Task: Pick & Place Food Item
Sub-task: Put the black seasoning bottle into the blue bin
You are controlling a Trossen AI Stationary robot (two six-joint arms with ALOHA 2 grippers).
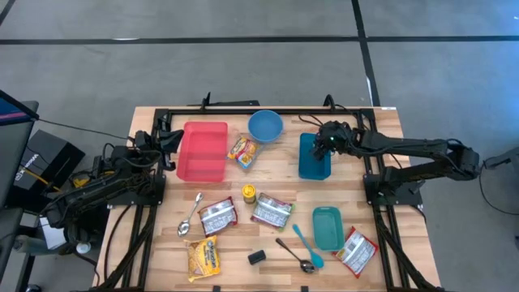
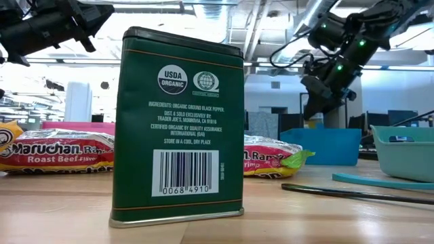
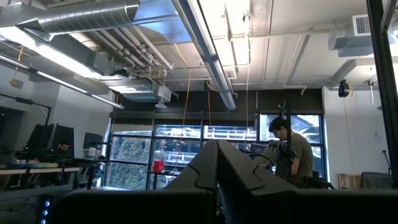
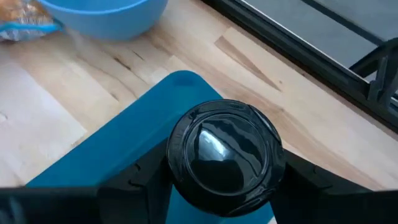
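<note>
Wooden table [image 1: 381,235], open-ceiling office beyond

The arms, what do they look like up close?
Both arms are dark, nearly black, built of jointed segments. The right arm shows small green lights near its gripper, with a black cable looping behind it in the low view. The left arm looks bulkier, with cables bundled beside it. Each gripper's fingers are dark and blocky.
</note>
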